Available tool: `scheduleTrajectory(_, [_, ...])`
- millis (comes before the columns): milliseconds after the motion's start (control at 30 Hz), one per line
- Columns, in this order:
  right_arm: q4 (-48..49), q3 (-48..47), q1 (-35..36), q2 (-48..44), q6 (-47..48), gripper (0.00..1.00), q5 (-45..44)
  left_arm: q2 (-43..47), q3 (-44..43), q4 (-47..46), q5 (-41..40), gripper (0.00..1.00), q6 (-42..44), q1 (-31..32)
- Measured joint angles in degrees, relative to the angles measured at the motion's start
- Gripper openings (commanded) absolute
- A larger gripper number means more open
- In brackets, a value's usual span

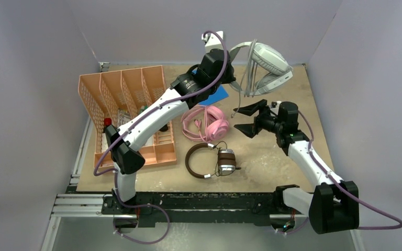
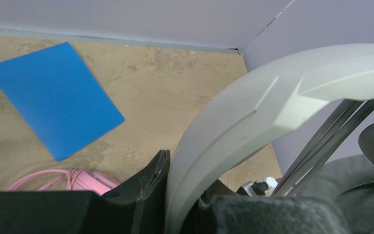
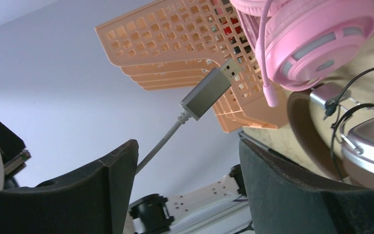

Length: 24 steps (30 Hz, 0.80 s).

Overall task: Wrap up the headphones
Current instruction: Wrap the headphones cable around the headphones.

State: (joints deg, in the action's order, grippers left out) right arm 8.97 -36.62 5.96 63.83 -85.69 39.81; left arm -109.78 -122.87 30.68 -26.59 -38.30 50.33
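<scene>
My left gripper (image 1: 234,82) is shut on the headband of the light-grey headset (image 1: 268,64) and holds it in the air at the back of the table; the band (image 2: 253,112) crosses the right half of the left wrist view. Its grey cable (image 1: 245,89) hangs down and ends in a USB plug (image 3: 208,91). My right gripper (image 1: 244,119) is open beside the hanging cable end, holding nothing. The pink headset (image 1: 209,123) lies mid-table, also in the right wrist view (image 3: 316,34). The brown-and-silver headset (image 1: 212,161) lies in front of it, with its thin black cable (image 3: 343,105).
An orange slotted file rack (image 1: 131,112) with items inside stands at the left. A blue card (image 2: 53,105) lies flat at the back, partly under the left arm. Grey walls enclose the table on three sides.
</scene>
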Motion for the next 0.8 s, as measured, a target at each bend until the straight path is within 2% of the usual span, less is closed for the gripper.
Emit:
scheduleTrajectory(367, [3.85,3.58,2.34,0.20,-14.62,0.68,-1.40,0.00,0.00,-0.04,0.42,0.00,0.02,0.00])
scheduleTrajectory(633, [6.62,4.07,4.79,0.79,-18.97,0.65,-1.60,0.00,0.00,-0.02,0.59,0.00,0.07,0.00])
scheduleTrajectory(800, [7.39,4.07,5.31,0.83,-20.02,0.58,-1.86,0.00,0.00,0.00,0.59,0.00,0.42,0.00])
